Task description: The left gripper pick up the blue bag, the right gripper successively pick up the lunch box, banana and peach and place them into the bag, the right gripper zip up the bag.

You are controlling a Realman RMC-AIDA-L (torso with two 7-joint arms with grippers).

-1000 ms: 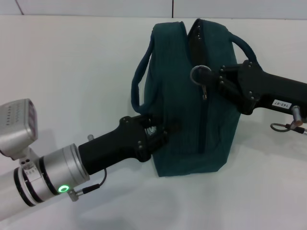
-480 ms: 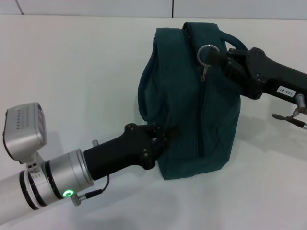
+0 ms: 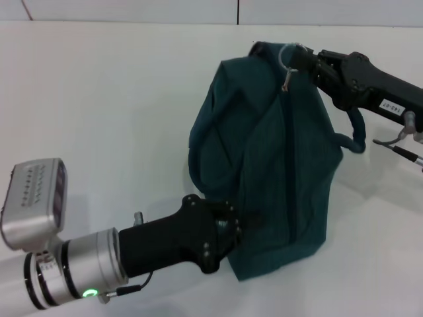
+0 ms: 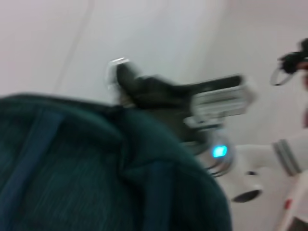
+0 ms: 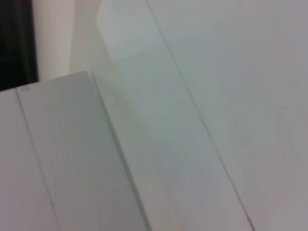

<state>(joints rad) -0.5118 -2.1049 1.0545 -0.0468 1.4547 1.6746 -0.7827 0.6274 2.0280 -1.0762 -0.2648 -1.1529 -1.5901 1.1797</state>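
The large dark teal-blue fabric bag (image 3: pixel 271 165) stands tilted on the white table (image 3: pixel 99 119), its top leaning away from the robot and toward its right side. The zipper line runs down the middle of the side that faces the camera, and it looks closed along the part that is visible.

The left gripper (image 3: pixel 231 228), black and on a silver wrist with a green light, is at the lower near corner of the bag. Its fingers are clenched on the fabric there, and the cloth is bunched around them.

The right gripper (image 3: pixel 301 61), long and black with a small white label, is at the top far end of the bag. Its jaws are clamped on the metal ring pull (image 3: pixel 287 56) of the zipper. One padded loop handle (image 3: pixel 355 135) hangs below this arm on the robot's right side.

In the left wrist view the bag fabric (image 4: pixel 96 168) fills the near part, and the right gripper (image 4: pixel 126 82) shows behind it. The right wrist view shows pale flat surfaces and a dark area in the top left corner.
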